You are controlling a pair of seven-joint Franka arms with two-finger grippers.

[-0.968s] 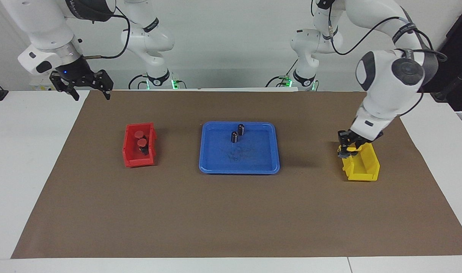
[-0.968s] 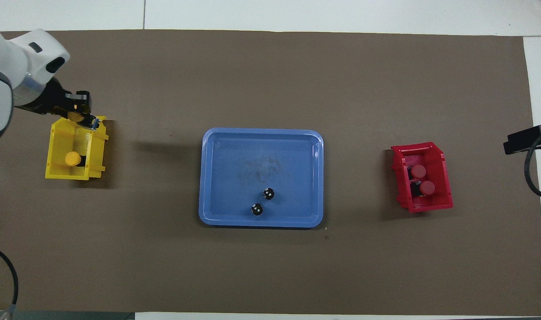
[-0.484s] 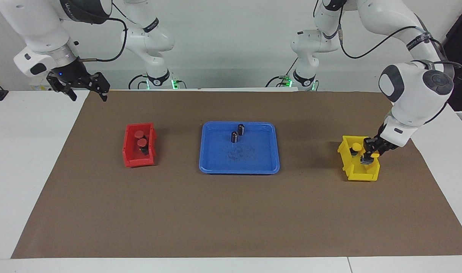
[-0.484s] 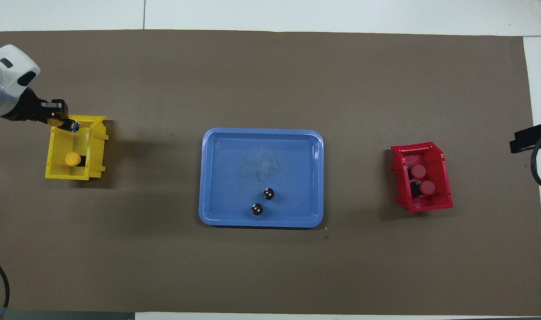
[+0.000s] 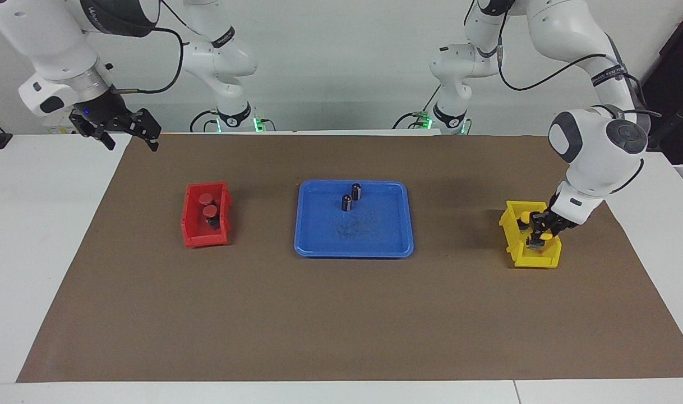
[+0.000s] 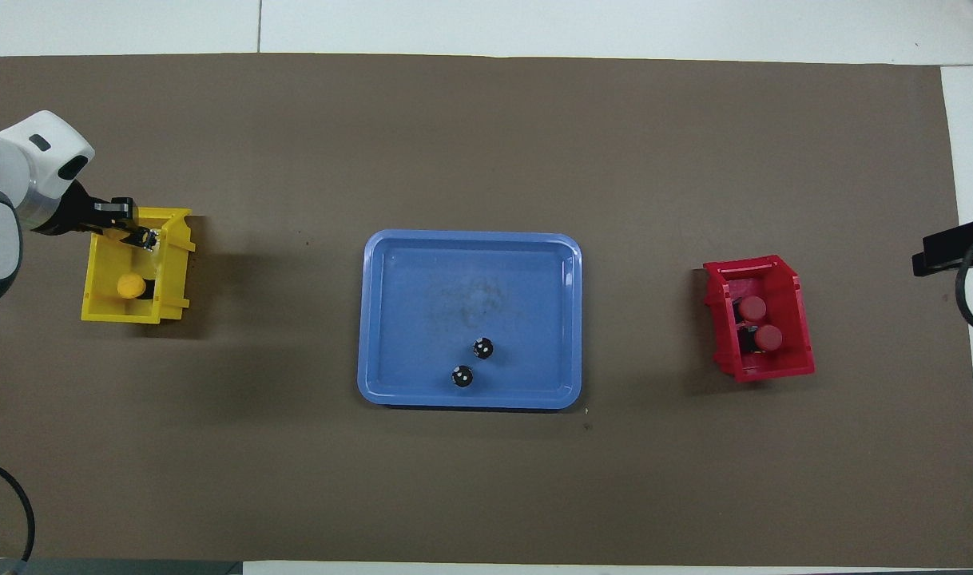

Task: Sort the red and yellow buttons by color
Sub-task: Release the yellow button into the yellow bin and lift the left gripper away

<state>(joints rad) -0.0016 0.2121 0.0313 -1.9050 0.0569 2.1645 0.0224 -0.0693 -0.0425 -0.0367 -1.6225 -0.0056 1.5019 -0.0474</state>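
The left gripper [image 5: 536, 235] is lowered into the yellow bin [image 5: 522, 257] near the left arm's end of the table, pinching a yellow button [image 5: 545, 234], while a second yellow button [image 6: 130, 285] lies in the same bin just beside it. Both the overhead and the facing view show that second button's cap. Both red buttons [image 5: 208, 205] sit in the red bin [image 5: 191, 227] toward the right arm's end, where the right gripper [image 5: 129, 133], fingers spread, waits above the table.

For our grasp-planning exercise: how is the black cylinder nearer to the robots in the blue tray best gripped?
Probably from straight above, pinching its round sides below the top: the black cylinder stands upright, the rim of the blue tray hinders low approaches, and the other cylinder stands close by.
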